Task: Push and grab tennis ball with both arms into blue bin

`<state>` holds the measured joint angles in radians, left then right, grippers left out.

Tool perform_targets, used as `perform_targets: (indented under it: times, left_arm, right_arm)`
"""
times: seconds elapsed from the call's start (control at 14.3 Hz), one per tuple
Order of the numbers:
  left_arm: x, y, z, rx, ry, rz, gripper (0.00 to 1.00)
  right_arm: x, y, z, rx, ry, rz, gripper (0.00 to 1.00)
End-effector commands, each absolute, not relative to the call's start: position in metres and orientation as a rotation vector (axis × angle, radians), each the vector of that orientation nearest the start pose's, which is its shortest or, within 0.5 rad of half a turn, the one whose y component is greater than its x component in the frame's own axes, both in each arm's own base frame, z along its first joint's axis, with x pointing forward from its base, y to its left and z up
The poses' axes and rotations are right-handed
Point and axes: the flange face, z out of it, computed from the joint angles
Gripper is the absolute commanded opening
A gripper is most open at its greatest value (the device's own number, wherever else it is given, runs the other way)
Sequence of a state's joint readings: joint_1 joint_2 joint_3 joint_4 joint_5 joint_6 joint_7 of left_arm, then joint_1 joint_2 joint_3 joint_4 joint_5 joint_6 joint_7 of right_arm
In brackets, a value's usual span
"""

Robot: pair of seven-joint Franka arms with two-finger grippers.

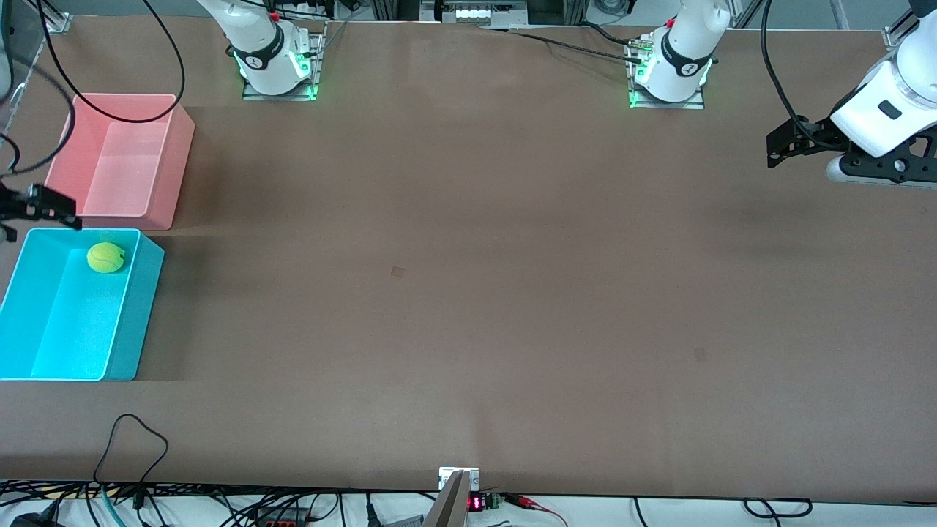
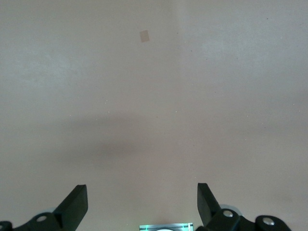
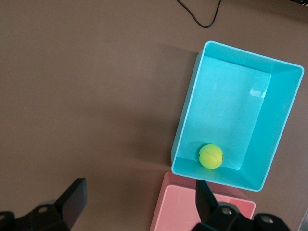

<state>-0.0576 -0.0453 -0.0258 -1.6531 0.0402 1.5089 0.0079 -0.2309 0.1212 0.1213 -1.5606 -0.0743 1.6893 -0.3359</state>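
tennis ball in blue bin | pink bin beside

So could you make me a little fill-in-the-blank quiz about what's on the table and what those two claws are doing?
1. The tennis ball lies inside the ____ bin.
2. The bin farther from the front camera, the pink bin, holds ____ balls.
3. The right claw, up over the two bins, has its fingers ____.
4. The left claw hangs open over bare ____.

Missing words: blue; no; open; table
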Motion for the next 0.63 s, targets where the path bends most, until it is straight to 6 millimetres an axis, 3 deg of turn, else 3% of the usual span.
perform_targets:
  times: [0.0,0.14,0.56]
  left_arm:
    - [0.53,-0.041,0.612,-3.097,0.15,0.155,1.0]
    - [0.53,-0.041,0.611,-3.097,0.15,0.158,1.0]
    - [0.531,-0.039,0.611,-3.099,0.146,0.158,1.0]
  right_arm:
    - [0.578,-0.036,0.613,-3.185,-0.322,0.015,1.0]
    - [0.568,-0.019,0.622,-3.168,-0.279,0.029,1.0]
    - [0.565,-0.014,0.611,-3.159,-0.288,0.096,1.0]
